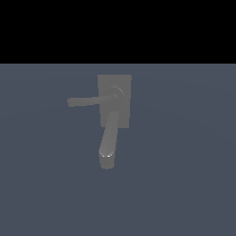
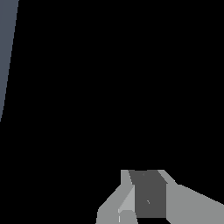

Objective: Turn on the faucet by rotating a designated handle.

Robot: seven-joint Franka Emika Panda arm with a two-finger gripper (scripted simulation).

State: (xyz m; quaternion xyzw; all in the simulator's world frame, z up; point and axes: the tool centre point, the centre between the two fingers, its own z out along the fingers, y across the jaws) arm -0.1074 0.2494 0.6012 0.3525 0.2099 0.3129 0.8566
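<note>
In the exterior view I see the faucet (image 1: 114, 99) sitting on the blue-grey floor (image 1: 184, 175) near the middle of its visible stretch, its flat base plate (image 1: 123, 83) toward the far edge, the handle (image 1: 85, 101) running long and nearly level from the round hub (image 1: 116, 95) toward the exterior view's left, and the thick spout (image 1: 109, 140) reaching toward the near edge. In the wrist view I get no faucet at all, only a sliver of floor against black and part of the tool (image 2: 146, 197); I cannot tell whether it is released or clenched.
</note>
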